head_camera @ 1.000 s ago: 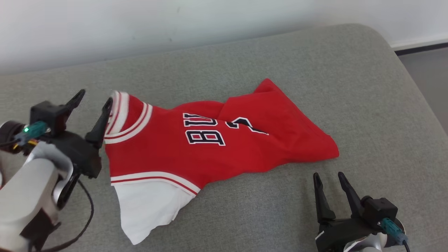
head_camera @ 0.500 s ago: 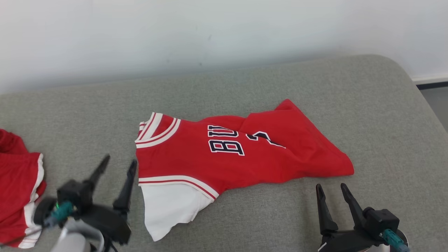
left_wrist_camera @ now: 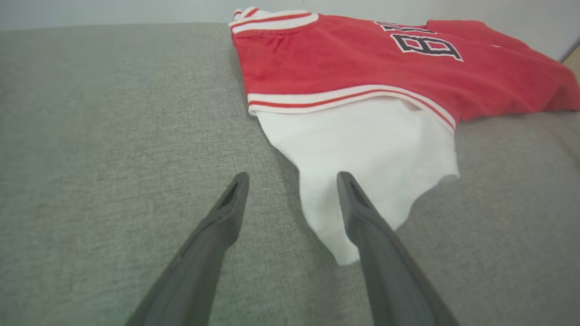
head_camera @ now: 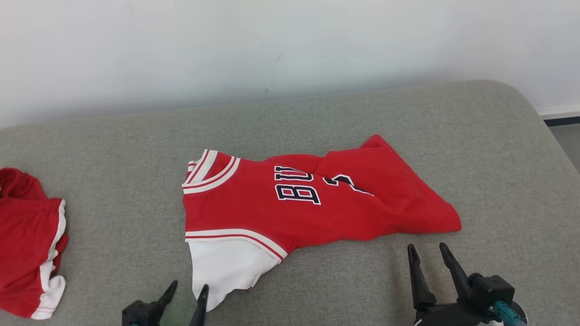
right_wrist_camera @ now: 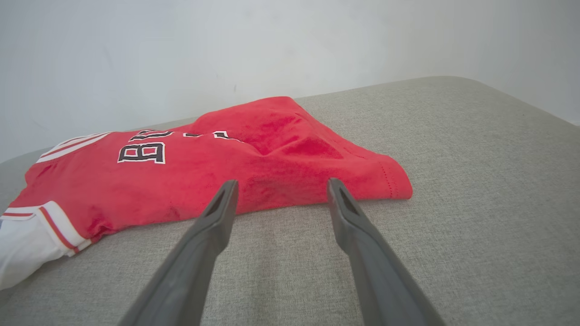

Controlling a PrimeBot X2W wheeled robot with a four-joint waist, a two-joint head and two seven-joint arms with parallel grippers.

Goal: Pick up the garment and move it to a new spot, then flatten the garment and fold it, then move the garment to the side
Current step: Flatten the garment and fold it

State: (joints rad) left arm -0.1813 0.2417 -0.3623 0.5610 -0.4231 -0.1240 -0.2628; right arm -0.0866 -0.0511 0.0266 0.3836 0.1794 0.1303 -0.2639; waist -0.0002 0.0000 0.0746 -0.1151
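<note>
The garment [head_camera: 308, 203] is a red jersey with white trim, dark lettering and a white sleeve [head_camera: 224, 269], lying rumpled across the middle of the grey cushion [head_camera: 113, 149]. My left gripper [head_camera: 188, 290] is open at the bottom edge, its tips just at the sleeve's lower tip. In the left wrist view the garment [left_wrist_camera: 362, 68] lies ahead of the left gripper [left_wrist_camera: 292, 179], whose right finger overlaps the white sleeve [left_wrist_camera: 362, 154]. My right gripper [head_camera: 426, 248] stands open just below the jersey's right hem. In the right wrist view the garment [right_wrist_camera: 204, 172] lies right beyond the right gripper [right_wrist_camera: 280, 184].
A second red garment with white trim [head_camera: 27, 244] lies bunched at the cushion's left edge. A pale wall [head_camera: 272, 45] rises behind the cushion. The cushion's rounded right corner [head_camera: 521, 104] drops to a grey floor [head_camera: 566, 140].
My left gripper has pulled back from the jersey's collar to the lower edge near the white sleeve. The camera has tilted, bringing the second red garment into view. The right gripper stays put.
</note>
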